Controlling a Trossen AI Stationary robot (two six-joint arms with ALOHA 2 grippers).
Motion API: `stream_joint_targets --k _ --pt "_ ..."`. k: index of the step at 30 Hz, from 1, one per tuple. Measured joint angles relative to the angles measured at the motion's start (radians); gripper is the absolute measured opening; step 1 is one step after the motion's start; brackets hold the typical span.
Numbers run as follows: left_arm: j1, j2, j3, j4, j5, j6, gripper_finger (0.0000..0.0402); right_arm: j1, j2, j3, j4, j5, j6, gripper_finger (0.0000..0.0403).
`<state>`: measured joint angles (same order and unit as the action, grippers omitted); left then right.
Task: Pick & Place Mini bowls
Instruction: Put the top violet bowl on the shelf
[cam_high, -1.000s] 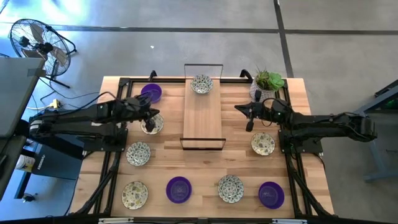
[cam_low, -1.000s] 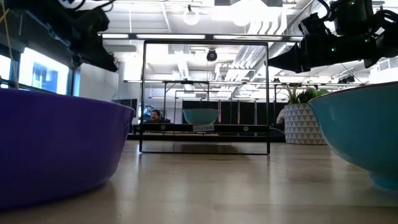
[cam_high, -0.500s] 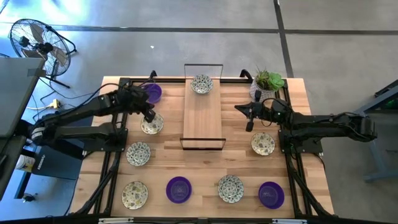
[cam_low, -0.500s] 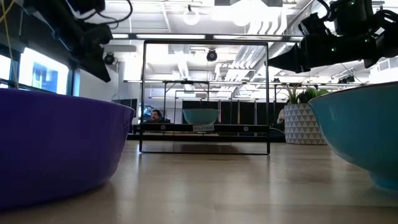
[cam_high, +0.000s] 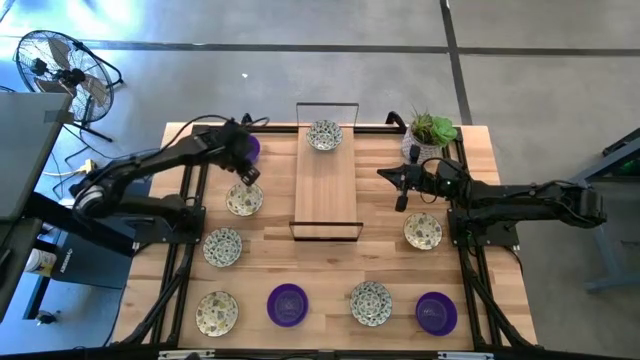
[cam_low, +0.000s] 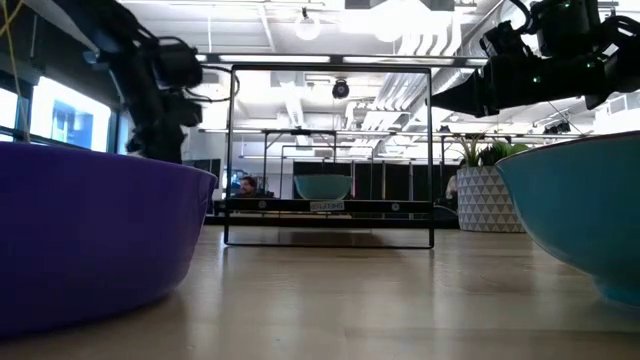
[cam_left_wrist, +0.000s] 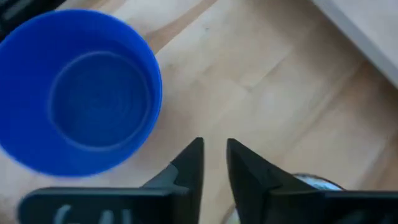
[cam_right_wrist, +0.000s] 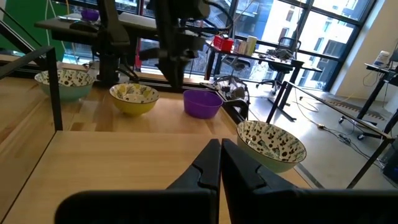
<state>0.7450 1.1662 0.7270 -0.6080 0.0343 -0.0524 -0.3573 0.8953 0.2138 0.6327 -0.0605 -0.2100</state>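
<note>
Left tool (cam_high: 243, 166) descending from above speckled bowl (cam_high: 243, 200), swinging toward purple bowl (cam_high: 246, 148) at desk rear-left; tips parting slightly, seemingly empty. Right tool (cam_high: 400, 187) waiting, pressed together.

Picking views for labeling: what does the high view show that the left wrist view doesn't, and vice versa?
High only: the whole table, right gripper waiting beside the potted plant, wooden rack with a speckled bowl on it, plus bowls along the near edge. Left wrist only: a close look at the narrow gap between its fingers, nothing between them. Both: left gripper, purple bowl (blue in the wrist view) beside it.
</note>
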Motion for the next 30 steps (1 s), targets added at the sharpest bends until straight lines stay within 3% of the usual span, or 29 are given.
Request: stream_joint_targets --k 8,11,19,30 --pt "0.016 0.113 0.085 0.006 -0.052 0.191 0.0148 0.0 0.0 0.0 -0.001 0.0 0.0 0.0001" --pt "0.017 0.139 0.094 0.001 -0.104 0.218 0.0151 0.0 0.0 0.0 -0.001 0.0 0.0 0.0003" --pt "0.065 0.217 0.094 -0.011 -0.122 0.229 0.0151 0.0 0.0 0.0 -0.008 0.0 -0.011 0.0001" --pt "0.1 0.273 0.094 0.03 -0.077 0.271 0.0151 0.0 0.0 0.0 -0.008 0.0 -0.011 0.0002"
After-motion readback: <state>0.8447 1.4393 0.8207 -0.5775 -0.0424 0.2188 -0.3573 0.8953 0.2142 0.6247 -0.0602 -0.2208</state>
